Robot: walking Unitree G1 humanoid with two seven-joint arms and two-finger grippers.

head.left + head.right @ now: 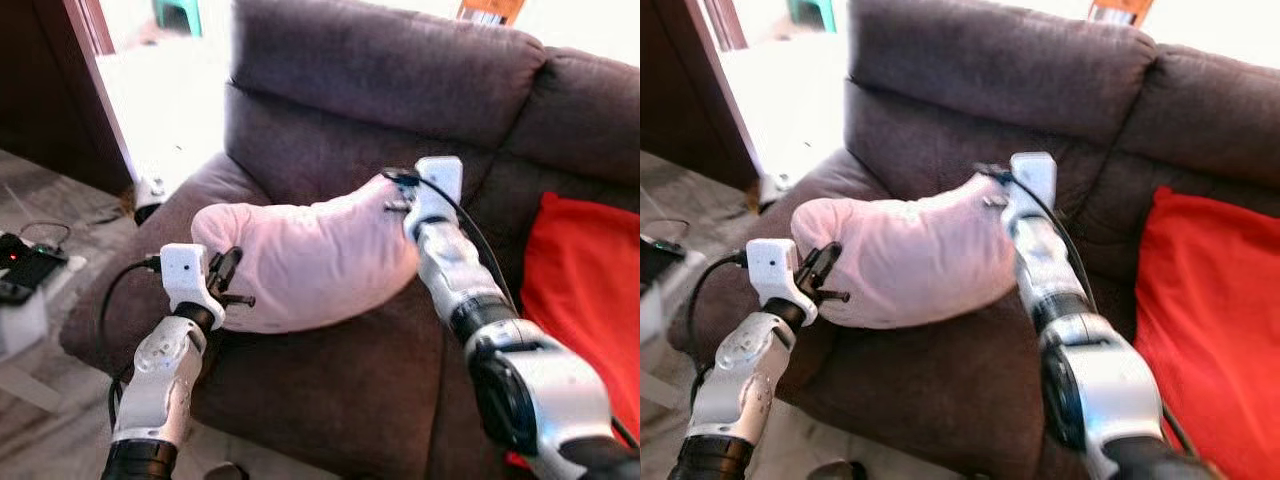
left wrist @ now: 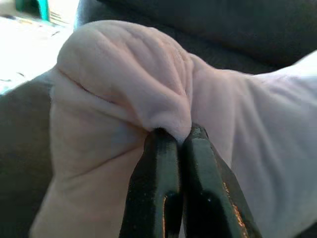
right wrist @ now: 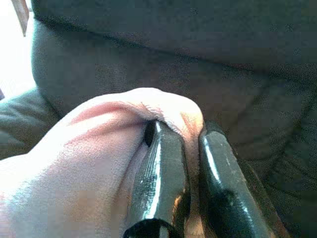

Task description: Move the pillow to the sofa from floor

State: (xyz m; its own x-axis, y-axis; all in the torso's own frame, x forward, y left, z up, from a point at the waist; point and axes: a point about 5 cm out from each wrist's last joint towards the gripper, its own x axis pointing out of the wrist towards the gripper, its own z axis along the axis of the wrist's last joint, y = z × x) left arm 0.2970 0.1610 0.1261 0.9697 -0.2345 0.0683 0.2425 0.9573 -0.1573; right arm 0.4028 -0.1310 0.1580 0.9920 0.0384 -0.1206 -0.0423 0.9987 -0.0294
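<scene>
Your soft pale pink fabric pillow [image 1: 310,262] hangs between your two hands, right over the seat of the big dark brown cloth sofa [image 1: 400,90]. Its lower edge looks like it touches the seat cushion, or is very close to it.

The pillow looks light and squishy. It bends and sags in the middle, and the cloth bunches up where you pinch it. It will not break, but it flops, so hold it at both ends like now.

Your left gripper [image 2: 178,136] is squeezed tight on a fold at the left end of the pillow. Your right gripper [image 3: 181,131] pinches a bunch of cloth at the other end, up near the sofa back, with cloth stuck between its fingers.

A bright red cushion [image 1: 585,290] sits on the sofa to the right, apart from the pillow. On a white stand at the left lies a small black device [image 1: 25,268] with wires.
</scene>
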